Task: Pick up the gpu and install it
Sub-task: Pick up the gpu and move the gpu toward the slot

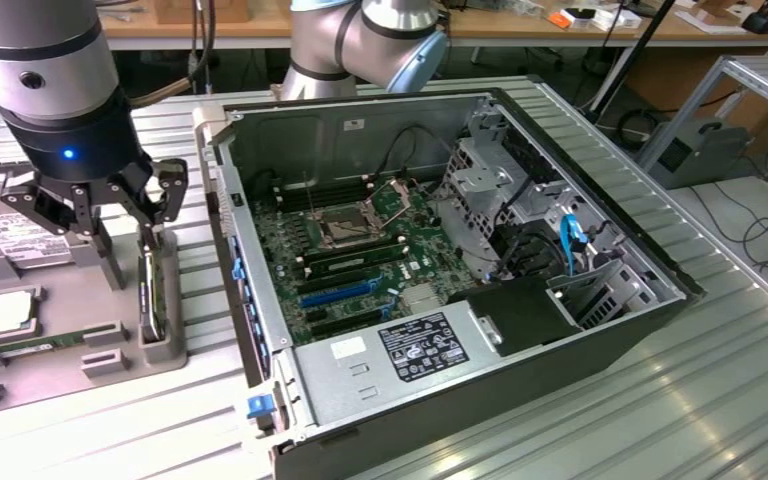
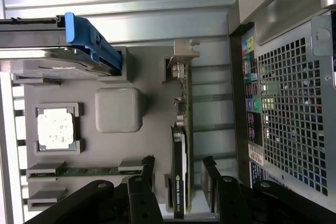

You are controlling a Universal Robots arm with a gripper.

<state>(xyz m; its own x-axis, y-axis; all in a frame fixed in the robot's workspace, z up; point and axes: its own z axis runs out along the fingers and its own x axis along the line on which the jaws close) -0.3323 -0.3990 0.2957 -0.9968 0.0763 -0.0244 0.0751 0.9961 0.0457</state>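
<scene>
Black NVIDIA-lettered gpu (image 2: 184, 108) between the wide-spread hand (image 2: 178, 159)

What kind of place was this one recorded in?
Probably a robotics lab or workshop: an open computer case sits on a slatted metal table, a grey fixture tray holds the gpu, and cluttered wooden benches stand behind.

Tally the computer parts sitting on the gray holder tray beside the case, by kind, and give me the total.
Graphics card: 1
Hard drive: 1
Processor chip: 1
Memory stick: 1
Total: 4
</scene>
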